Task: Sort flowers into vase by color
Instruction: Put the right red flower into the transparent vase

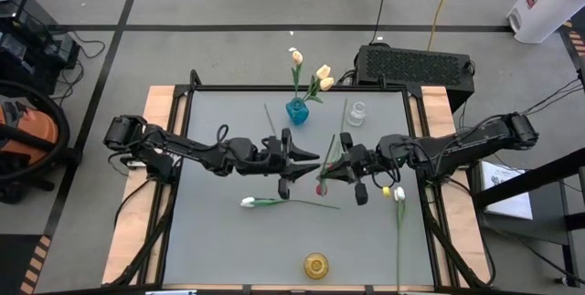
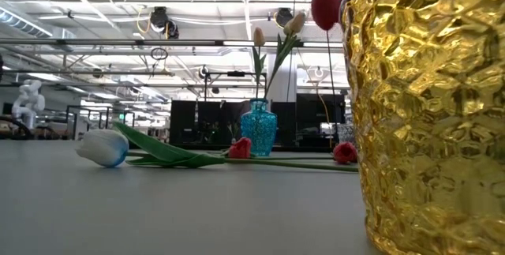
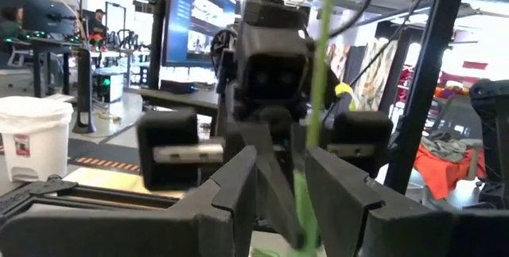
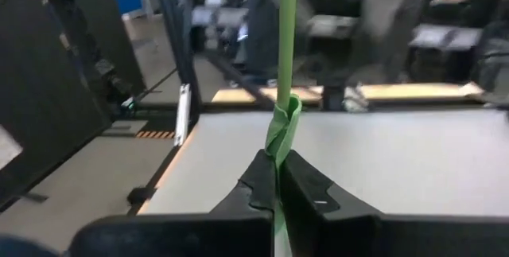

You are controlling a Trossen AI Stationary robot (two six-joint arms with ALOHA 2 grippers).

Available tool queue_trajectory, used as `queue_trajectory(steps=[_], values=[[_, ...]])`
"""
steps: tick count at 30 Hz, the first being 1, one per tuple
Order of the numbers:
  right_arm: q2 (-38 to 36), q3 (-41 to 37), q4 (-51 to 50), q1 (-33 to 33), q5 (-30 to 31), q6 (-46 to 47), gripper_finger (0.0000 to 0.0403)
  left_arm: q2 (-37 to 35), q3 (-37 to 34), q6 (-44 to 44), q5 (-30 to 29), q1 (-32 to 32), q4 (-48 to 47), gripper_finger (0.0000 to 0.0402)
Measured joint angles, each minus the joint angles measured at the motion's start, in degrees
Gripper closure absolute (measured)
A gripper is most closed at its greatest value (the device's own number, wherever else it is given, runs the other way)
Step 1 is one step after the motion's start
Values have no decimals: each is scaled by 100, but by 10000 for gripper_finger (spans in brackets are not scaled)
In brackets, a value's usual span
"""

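Note:
My right gripper [image 1: 329, 169] is shut on a red tulip [image 1: 320, 188] over the table's middle. Its bud [image 2: 326, 6] hangs down and its green stem [image 4: 285, 42] rises past the fingers. My left gripper [image 1: 314, 155] faces it, open, with that stem [image 3: 320, 90] just ahead of its fingertips; I cannot tell whether they touch it. A blue vase [image 1: 297, 110] at the far side holds cream-yellow tulips [image 1: 322, 78]. A white tulip [image 1: 249, 202] lies on its side on the table. Another pale tulip [image 1: 398, 193] lies near the right edge. My right gripper pinches the tulip's stem [image 4: 278, 165] between its two fingers, just below a leaf wrapped around it [image 4: 283, 126]. The fingers come level from the table's right and lie across the stem. The flower is lifted clear, roughly upright, bud hanging below the fingers.
A clear glass vase [image 1: 356, 112] stands right of the blue one. A gold vase [image 1: 316, 264] stands at the near edge and fills the low view's right [image 2: 426, 105]. Two red buds [image 2: 241, 148] [image 2: 344, 152] lie on the table behind the white tulip [image 2: 102, 146].

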Motion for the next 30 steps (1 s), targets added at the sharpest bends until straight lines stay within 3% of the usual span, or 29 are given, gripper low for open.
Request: queue_trajectory(steps=[6,30], values=[[197,0,563,-30,110,3,403,0,0,-1,130,-4,-39,288],[492,-2,662,-25,110,260,403,0,0,-6,237,-10,-274,288]])
